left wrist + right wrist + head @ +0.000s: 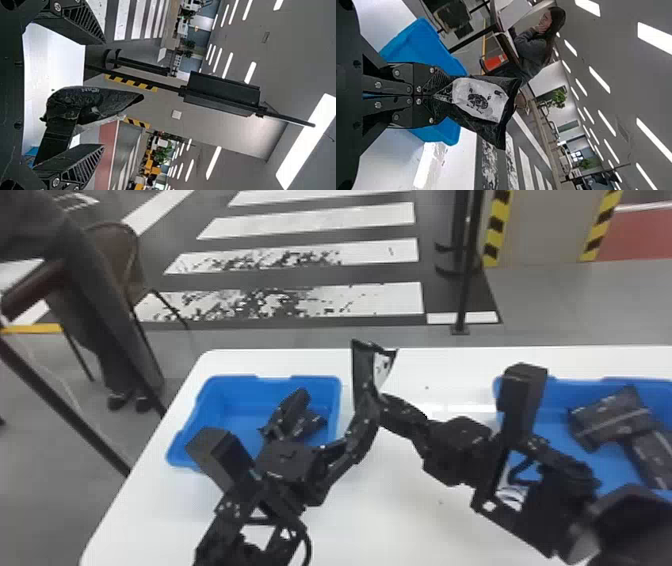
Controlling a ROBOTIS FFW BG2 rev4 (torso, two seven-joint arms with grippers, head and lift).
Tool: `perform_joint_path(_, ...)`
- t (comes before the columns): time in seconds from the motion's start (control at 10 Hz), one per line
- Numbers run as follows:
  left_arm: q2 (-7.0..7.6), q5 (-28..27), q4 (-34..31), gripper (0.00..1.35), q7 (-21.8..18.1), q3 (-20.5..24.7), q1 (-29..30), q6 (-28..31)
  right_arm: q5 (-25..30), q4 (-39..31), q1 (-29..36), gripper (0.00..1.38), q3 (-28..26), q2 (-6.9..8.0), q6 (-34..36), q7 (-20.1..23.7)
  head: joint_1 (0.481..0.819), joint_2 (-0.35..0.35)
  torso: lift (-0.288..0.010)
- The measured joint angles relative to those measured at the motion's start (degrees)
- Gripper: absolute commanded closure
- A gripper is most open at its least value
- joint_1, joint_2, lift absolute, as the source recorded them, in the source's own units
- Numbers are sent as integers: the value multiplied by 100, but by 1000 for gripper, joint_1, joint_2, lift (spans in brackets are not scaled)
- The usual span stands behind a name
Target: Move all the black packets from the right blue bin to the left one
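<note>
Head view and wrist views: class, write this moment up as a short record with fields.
held item: black packet, raised above the table
right end effector: shut on that packet
left end effector: open, close to that packet
left blue bin: empty
right blue bin: packets inside

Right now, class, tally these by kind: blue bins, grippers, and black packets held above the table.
Blue bins: 2 (left bin, right bin)
Grippers: 2 (left gripper, right gripper)
Held packets: 1 (black packet, in the right gripper)
Total: 5
</note>
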Motion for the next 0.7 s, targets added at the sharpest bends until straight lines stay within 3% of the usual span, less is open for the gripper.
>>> perform_joint_path(0.5,-15,53,122,117,10,6,-53,26,-448,-127,-49,1154,789,-200,90,0,695,292,-140)
perform_joint_path(0.6,-14,50,128,228,12,6,-59,30,-497,-128,-90,1154,910,-228,102,0,695,310,-140)
perform_joint_path(0.7,-14,-4,129,831,12,9,-66,39,-510,-128,-113,1154,958,-237,106,0,695,315,-140)
